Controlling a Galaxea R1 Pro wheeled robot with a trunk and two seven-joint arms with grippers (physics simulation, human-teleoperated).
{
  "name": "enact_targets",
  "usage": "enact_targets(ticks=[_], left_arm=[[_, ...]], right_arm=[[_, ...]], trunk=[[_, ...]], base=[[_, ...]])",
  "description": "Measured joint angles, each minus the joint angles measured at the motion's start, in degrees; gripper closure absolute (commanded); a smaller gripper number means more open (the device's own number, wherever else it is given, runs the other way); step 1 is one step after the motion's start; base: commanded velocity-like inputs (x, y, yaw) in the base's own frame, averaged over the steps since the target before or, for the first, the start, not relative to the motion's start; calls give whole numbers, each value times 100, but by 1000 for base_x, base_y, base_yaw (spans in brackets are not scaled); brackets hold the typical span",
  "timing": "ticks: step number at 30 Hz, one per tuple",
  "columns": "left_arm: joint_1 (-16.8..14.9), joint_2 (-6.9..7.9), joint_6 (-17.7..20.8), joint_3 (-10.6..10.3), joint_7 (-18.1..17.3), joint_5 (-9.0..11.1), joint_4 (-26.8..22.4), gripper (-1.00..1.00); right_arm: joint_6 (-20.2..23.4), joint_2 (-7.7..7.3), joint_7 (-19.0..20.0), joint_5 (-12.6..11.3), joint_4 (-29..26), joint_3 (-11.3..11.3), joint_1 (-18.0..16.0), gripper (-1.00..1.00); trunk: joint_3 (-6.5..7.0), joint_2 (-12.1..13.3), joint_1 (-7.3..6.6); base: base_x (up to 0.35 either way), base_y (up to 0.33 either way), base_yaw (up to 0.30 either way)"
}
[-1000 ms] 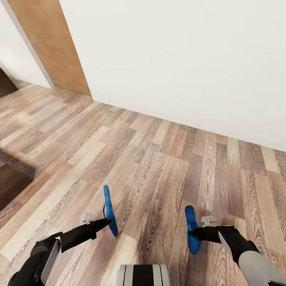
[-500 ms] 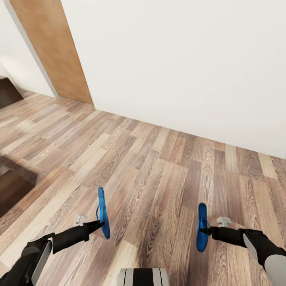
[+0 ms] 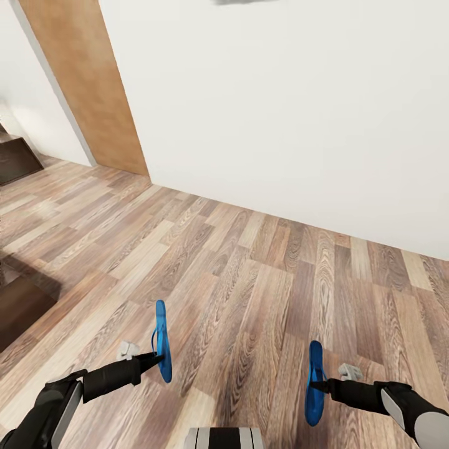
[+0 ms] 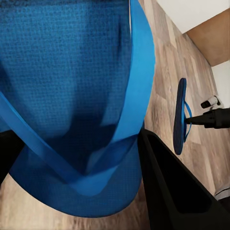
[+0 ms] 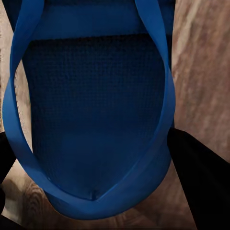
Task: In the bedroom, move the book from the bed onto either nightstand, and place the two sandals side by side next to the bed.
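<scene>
Blue is the only bright colour in this scene: one sandal hangs edge-on from each arm above the plank floor [image 3: 249, 274]. At far left sits a dark wooden piece [image 3: 19, 305], possibly a bed frame, though I cannot tell. Next, the left gripper [image 3: 154, 358] is closed on the left sandal [image 3: 162, 340], pinching it near the strap. Behind stand a brown door panel [image 3: 87, 93] and a white wall [image 3: 280, 106]. Further right, the right gripper [image 3: 317, 386] is likewise clamped on the right sandal [image 3: 313, 383]; the wrist view shows its strap [image 5: 163, 81] looping over the sole.

Both sandals are airborne and well apart, neither placed. The risk, as I judge it, is that thin soles pinched at one end could swing or slip during travel, or land askew rather than side by side when released.
</scene>
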Motion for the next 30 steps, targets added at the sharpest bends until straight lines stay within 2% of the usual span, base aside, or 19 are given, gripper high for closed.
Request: enact_targets(ticks=[30], left_arm=[[0, -22, 3, -12, 70, -8, 15, 100]], right_arm=[[-9, 10, -16, 5, 55, 3, 10, 100]], trunk=[[665, 40, -77]], base=[[0, 0, 0]])
